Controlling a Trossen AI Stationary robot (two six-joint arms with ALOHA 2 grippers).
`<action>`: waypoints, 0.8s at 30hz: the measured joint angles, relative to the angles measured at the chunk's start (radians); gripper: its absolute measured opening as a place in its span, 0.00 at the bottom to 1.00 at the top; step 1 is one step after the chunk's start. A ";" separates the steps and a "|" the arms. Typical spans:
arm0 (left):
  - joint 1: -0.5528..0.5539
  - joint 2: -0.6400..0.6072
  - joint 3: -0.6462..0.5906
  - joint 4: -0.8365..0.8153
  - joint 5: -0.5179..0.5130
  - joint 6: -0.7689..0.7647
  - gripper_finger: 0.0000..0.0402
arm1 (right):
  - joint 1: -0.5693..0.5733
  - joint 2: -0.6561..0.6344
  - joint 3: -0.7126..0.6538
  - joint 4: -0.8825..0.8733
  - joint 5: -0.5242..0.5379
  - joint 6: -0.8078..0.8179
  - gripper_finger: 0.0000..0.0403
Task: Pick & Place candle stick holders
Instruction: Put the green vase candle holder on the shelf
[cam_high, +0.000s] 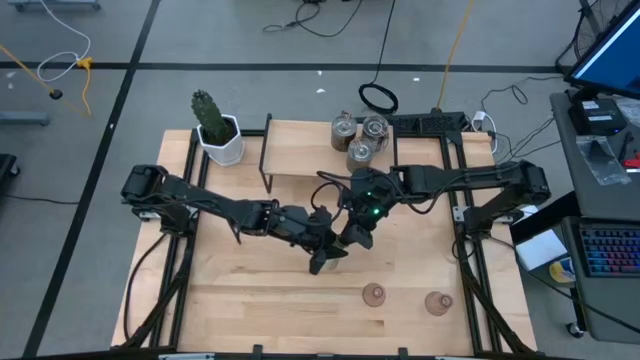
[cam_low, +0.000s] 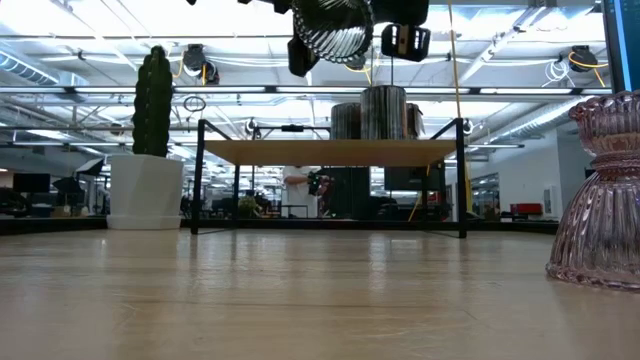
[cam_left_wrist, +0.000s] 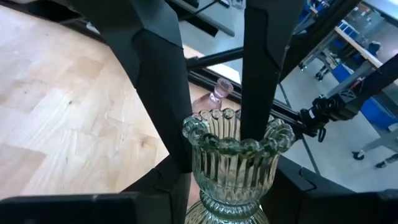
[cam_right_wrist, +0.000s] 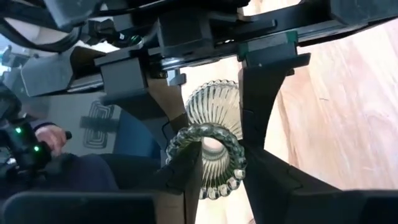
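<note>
Table (cam_high: 240, 300), high view: wooden top with a low black-framed shelf (cam_high: 300, 150) at 12 o'clock, and a white-potted cactus (cam_high: 216, 128) at about 11.

Both arms meet mid-table, just below the shelf. Left gripper (cam_high: 322, 255) comes in from 9 o'clock, right gripper (cam_high: 355, 232) from 3 o'clock, and they are right against each other.

Progress, as I read it: three silvery holders (cam_high: 358, 135) sit clustered on the shelf at about 1 o'clock, so those look placed. Two pink holders (cam_high: 374, 294) are on the bare table at 5 o'clock, near each other but apart, untouched. One of them looms at 3 o'clock in the low view.

The pale green holder (cam_left_wrist: 236, 165) is in the air between the two grippers, off the table. The low view shows its ribbed base up at 12 o'clock.

Fingers:
- Left: narrowly parted, one inside the scalloped cup and one outside, closing on the cup wall.
- Right: the right wrist view shows both fingers flanking the same holder at the rim. I can't tell whether they're gripping or have let go.

Looks like a handover of the green one, direction unclear. Rough tally: three done, one in transit, two pink ones left.
</note>
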 joint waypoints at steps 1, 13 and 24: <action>-0.002 -0.001 0.001 -0.013 0.000 -0.007 0.37 | 0.000 0.000 0.000 -0.002 0.000 -0.008 0.26; -0.050 -0.123 -0.007 -0.454 -0.168 -0.146 0.31 | -0.004 -0.029 0.001 -0.079 -0.015 -0.079 0.26; -0.038 -0.288 -0.007 -0.493 -0.790 -0.091 0.31 | 0.030 -0.105 0.001 -0.091 0.168 -0.246 0.21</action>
